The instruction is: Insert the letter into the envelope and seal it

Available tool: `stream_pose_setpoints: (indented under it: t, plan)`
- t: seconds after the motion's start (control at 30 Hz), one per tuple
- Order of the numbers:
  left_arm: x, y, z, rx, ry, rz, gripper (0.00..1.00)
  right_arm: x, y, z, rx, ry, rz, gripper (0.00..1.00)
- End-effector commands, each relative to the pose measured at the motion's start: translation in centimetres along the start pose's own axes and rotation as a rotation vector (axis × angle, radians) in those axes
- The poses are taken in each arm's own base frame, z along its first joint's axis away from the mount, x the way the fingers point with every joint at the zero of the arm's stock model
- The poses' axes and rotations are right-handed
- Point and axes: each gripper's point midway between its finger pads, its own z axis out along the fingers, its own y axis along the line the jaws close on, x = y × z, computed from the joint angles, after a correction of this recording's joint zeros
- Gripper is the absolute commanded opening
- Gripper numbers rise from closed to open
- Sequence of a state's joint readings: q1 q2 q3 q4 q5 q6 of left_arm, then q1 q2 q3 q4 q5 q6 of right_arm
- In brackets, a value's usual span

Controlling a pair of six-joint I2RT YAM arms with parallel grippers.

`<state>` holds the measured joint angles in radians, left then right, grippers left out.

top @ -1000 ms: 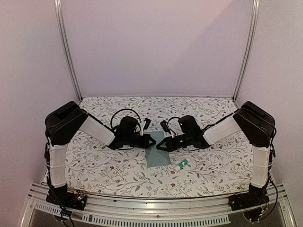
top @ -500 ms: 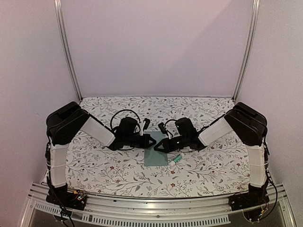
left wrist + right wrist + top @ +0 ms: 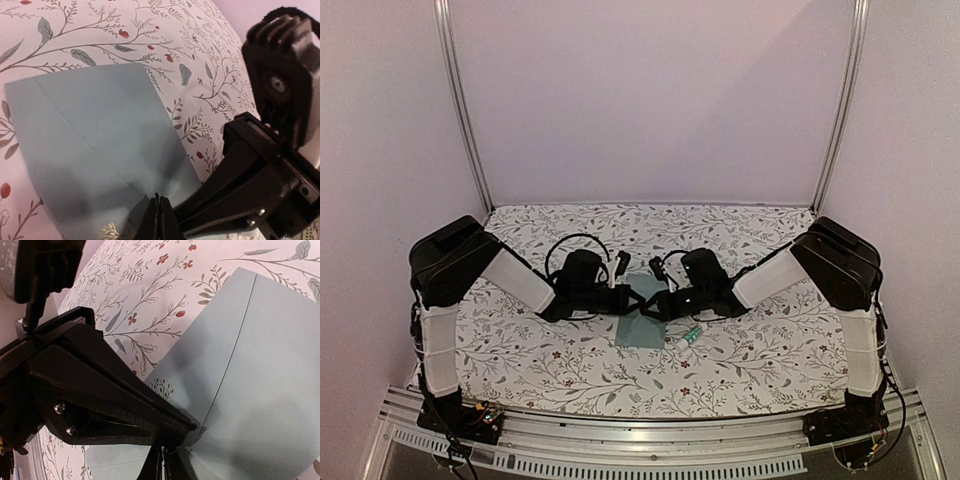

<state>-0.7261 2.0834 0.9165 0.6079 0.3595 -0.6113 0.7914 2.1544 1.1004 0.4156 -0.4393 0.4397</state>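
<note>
Where the envelope lies: the envelope (image 3: 642, 325) is flat on the floral cloth (image 3: 520, 350) between my two arms, with a fold line running across it toward my fingertips.
Why I am down here: I judge that I am pressing the flap shut along that line, so both tips meet at one spot, one to pin the paper and one to rub.
Left gripper (image 3: 159, 212): fingers together with nothing between them, tip resting on the teal paper.
Right gripper (image 3: 162, 462): fingers together too, gripping nothing, tip touching the envelope just beside my left one.
Letter: not in sight; probably inside, though I cannot tell.
Glue stick (image 3: 688, 336): lying loose just beside the envelope's near right corner.
</note>
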Motion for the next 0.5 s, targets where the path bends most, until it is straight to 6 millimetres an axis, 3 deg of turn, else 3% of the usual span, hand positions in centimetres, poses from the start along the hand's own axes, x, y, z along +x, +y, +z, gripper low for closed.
stream_pose_setpoints:
  t: [0.0, 0.13, 0.47]
  plan:
    - [-1.4, -1.9, -2.0, 0.037, -0.036, 0.022, 0.00, 4.7, -4.8, 1.0, 0.165, 0.121, 0.095, 0.04]
    - [-1.6, -1.0, -3.2, -0.038, -0.063, 0.037, 0.00, 5.1, -5.0, 1.2, 0.169, 0.133, 0.102, 0.04]
    - [1.9, 2.3, -3.5, -0.178, -0.004, 0.021, 0.00, 4.5, -4.6, 1.1, 0.163, 0.124, 0.102, 0.04]
